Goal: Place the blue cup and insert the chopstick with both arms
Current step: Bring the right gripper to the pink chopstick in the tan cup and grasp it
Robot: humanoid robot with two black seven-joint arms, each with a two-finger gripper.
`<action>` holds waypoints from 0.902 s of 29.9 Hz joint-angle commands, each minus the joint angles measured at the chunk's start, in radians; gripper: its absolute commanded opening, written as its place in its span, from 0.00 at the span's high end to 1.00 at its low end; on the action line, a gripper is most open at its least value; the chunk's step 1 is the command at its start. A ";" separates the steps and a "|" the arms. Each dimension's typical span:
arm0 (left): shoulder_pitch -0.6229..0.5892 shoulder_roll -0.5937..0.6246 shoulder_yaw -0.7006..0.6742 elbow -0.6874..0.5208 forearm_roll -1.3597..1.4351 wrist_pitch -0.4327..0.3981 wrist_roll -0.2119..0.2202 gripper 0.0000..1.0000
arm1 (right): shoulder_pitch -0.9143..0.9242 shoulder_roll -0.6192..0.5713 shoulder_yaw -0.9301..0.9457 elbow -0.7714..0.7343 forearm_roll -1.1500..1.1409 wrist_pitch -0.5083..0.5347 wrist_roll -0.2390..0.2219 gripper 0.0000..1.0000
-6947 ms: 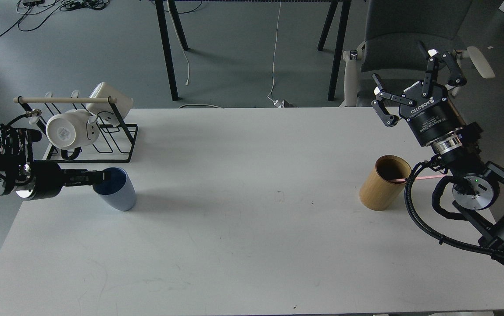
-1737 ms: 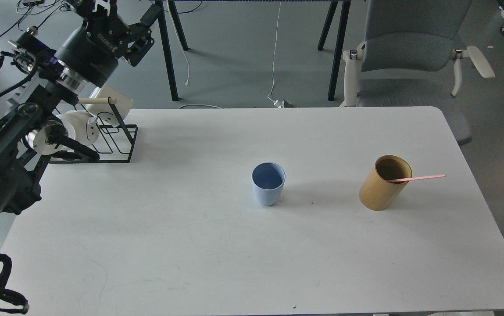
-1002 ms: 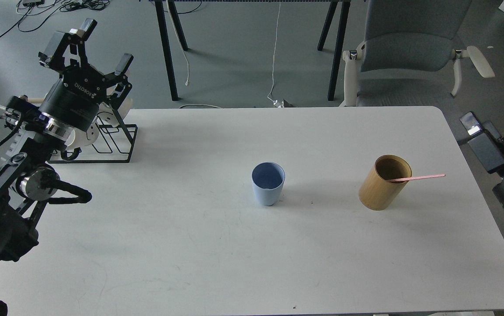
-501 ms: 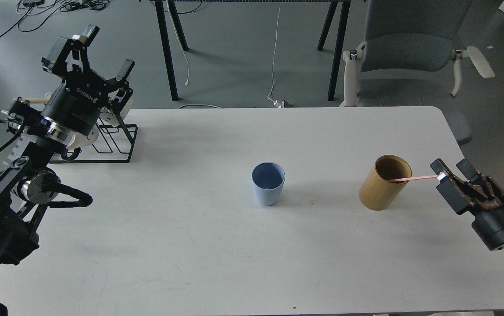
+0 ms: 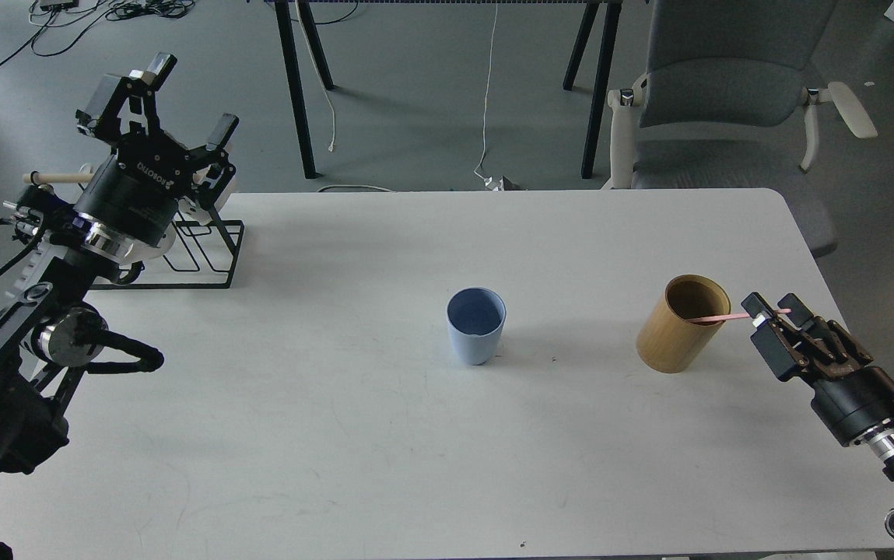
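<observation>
The blue cup [image 5: 476, 336] stands upright and empty near the middle of the white table [image 5: 338, 435]. One pinkish-red chopstick [image 5: 715, 318] leans out of the tan bamboo cylinder [image 5: 676, 334] toward the right. My right gripper [image 5: 773, 311] is low at the table's right edge. Its fingers are spread on both sides of the chopstick's outer end, and I cannot see them pressing on it. My left gripper [image 5: 163, 101] is open and empty, raised above the mug rack at the far left, well away from the cup.
A black wire rack [image 5: 209, 253] with white mugs, mostly hidden behind my left arm, stands at the table's back left, topped by a pale wooden rod [image 5: 57, 177]. A grey chair [image 5: 727, 101] stands behind the table's back right. Black table legs stand on the floor behind.
My right arm has come in from the right, and its gripper has moved left onto the chopstick's outer end. My left gripper rose and opened. The cup moved from near the rack to the table's middle; the cylinder and chopstick stayed put.
</observation>
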 commanded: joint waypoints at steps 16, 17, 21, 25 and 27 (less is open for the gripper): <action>0.011 -0.001 0.000 0.006 0.000 0.000 0.000 0.04 | 0.076 0.013 -0.101 -0.063 0.000 0.000 0.000 0.60; 0.011 -0.001 0.000 0.008 0.000 0.000 0.000 0.04 | 0.078 0.011 -0.101 -0.063 0.000 0.000 0.000 0.62; 0.017 -0.001 0.000 0.011 0.000 0.000 0.000 0.04 | 0.078 0.011 -0.101 -0.061 0.000 0.000 0.000 0.66; 0.019 -0.001 0.000 0.011 0.000 0.000 0.000 0.04 | 0.078 0.013 -0.101 -0.061 0.000 0.000 0.000 0.68; 0.019 -0.001 0.000 0.011 0.000 0.000 0.000 0.03 | 0.076 0.013 -0.103 -0.061 -0.002 0.000 0.000 0.70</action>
